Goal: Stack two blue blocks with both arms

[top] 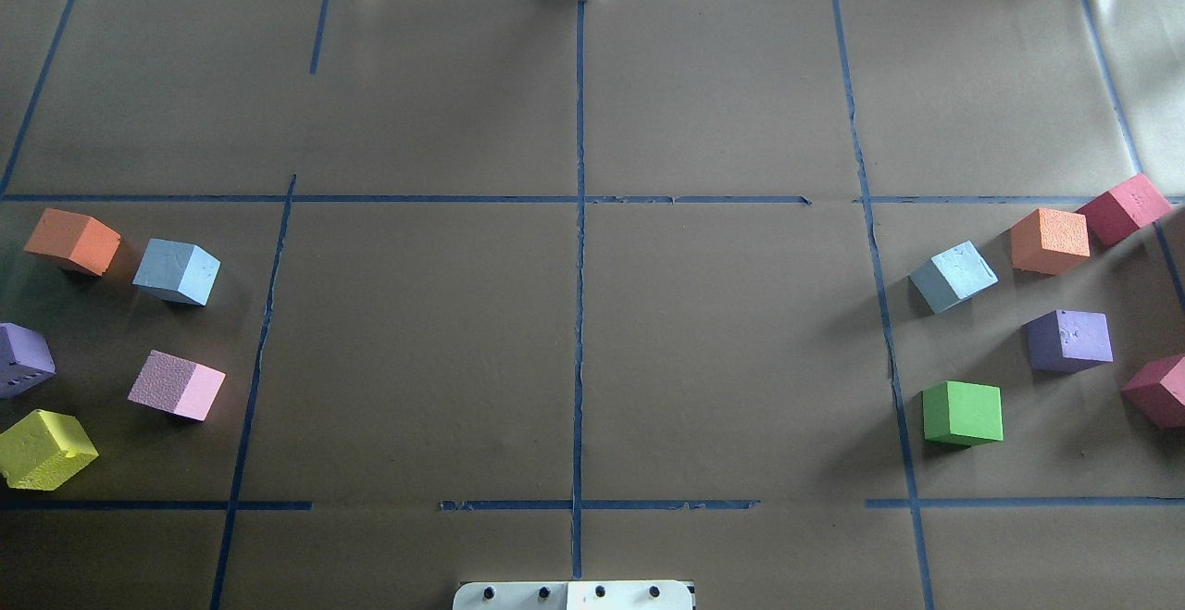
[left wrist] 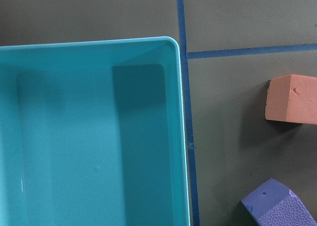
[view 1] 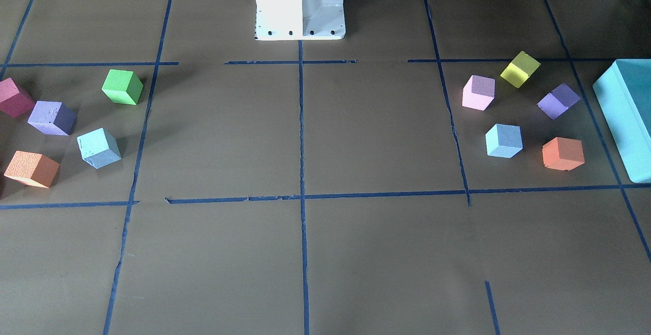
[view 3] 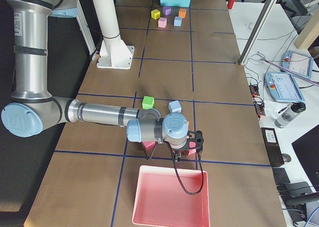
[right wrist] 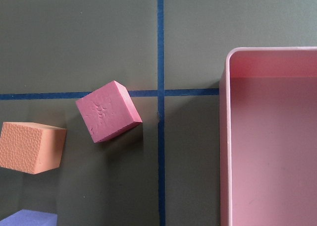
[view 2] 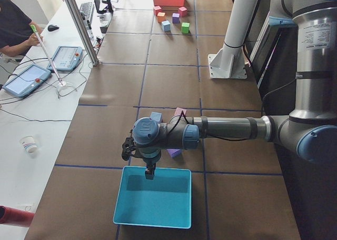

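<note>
One pale blue block (view 1: 503, 141) lies on my left side among coloured cubes, and shows in the overhead view (top: 177, 271) and the exterior left view (view 2: 156, 116). The other blue block (view 1: 99, 147) lies on my right side, and shows in the overhead view (top: 954, 276) and the exterior right view (view 3: 174, 106). My left gripper (view 2: 149, 173) hangs over the far rim of the teal box (view 2: 152, 200), away from its block. My right gripper (view 3: 175, 157) hangs at the far rim of the pink tray (view 3: 169, 197). I cannot tell whether either gripper is open or shut.
Orange (left wrist: 292, 99) and purple (left wrist: 277, 203) cubes lie beside the teal box (left wrist: 89, 137). Red (right wrist: 108, 112) and orange (right wrist: 30, 146) cubes lie beside the pink tray (right wrist: 272, 137). The white pedestal (view 1: 300, 4) stands at the middle of one table edge. An operator (view 2: 13, 27) sits at the side bench.
</note>
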`<move>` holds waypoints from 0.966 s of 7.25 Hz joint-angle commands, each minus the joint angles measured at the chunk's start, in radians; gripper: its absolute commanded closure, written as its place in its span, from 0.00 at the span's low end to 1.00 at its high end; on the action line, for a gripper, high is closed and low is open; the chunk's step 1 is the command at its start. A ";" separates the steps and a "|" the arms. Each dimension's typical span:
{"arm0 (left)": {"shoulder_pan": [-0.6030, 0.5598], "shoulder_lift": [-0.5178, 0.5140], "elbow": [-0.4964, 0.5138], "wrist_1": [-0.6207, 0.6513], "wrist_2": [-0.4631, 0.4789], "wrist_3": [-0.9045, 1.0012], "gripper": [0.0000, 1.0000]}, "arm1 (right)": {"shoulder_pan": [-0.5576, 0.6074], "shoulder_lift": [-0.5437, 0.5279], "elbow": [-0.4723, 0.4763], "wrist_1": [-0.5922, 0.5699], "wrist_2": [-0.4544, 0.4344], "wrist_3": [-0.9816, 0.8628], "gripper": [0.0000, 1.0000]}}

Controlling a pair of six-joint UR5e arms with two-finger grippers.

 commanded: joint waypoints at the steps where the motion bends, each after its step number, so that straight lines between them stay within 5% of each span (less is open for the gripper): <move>1: 0.000 0.001 -0.005 0.001 0.000 -0.001 0.00 | 0.004 -0.003 0.015 -0.003 -0.011 -0.001 0.00; 7: 0.000 0.001 -0.004 0.001 0.000 0.001 0.00 | 0.002 0.015 0.023 0.000 -0.007 0.018 0.00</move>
